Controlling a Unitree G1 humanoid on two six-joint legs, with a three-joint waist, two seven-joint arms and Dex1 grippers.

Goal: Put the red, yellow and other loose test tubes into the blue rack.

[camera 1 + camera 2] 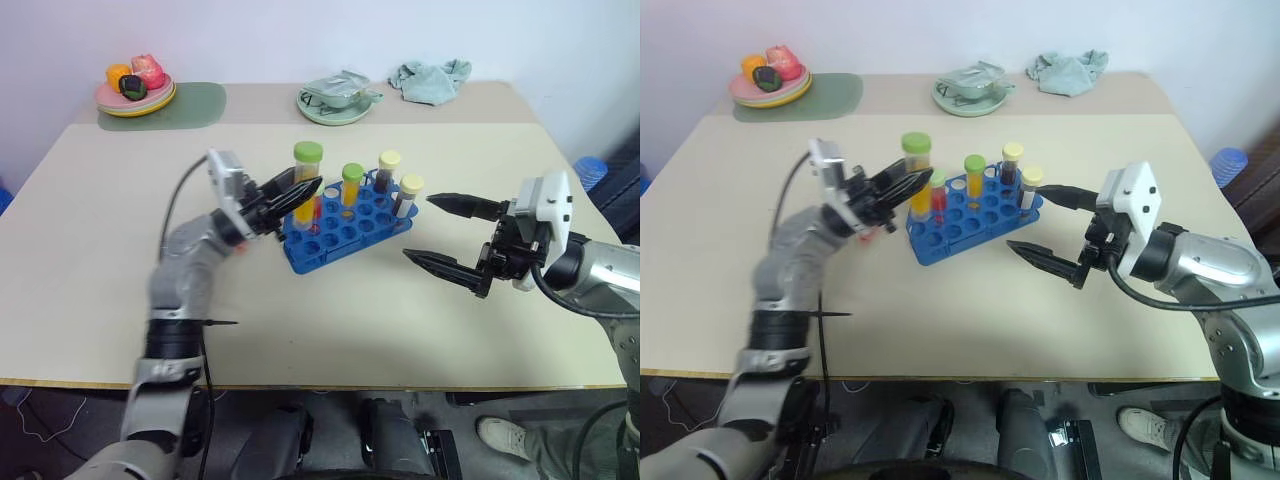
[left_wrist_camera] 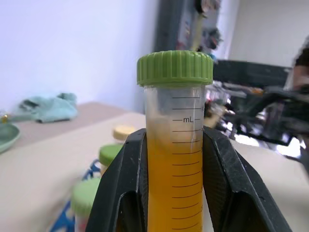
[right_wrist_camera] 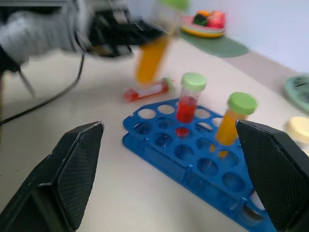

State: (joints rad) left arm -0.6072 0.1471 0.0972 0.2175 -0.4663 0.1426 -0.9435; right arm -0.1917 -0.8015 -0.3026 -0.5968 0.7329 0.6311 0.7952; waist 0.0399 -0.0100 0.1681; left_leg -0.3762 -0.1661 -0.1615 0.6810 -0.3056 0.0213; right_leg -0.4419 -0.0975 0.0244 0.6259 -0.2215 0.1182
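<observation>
The blue rack (image 1: 345, 228) stands mid-table. In it are a red tube with a green cap (image 3: 189, 99), an orange tube with a green cap (image 1: 352, 186) and two yellow-capped tubes (image 1: 389, 166). My left gripper (image 1: 305, 192) is shut on a yellow tube with a green cap (image 2: 175, 164), held upright over the rack's left end. A loose red tube (image 3: 145, 91) lies on the table just beyond that end, under the left hand. My right gripper (image 1: 420, 227) is open and empty, just right of the rack, pointing at it.
At the far left a plate of toy food (image 1: 135, 95) rests on a green mat (image 1: 195, 105). A green dish with a packet (image 1: 335, 100) and a teal cloth (image 1: 430, 80) lie at the back. Bare table (image 1: 330, 320) lies in front of the rack.
</observation>
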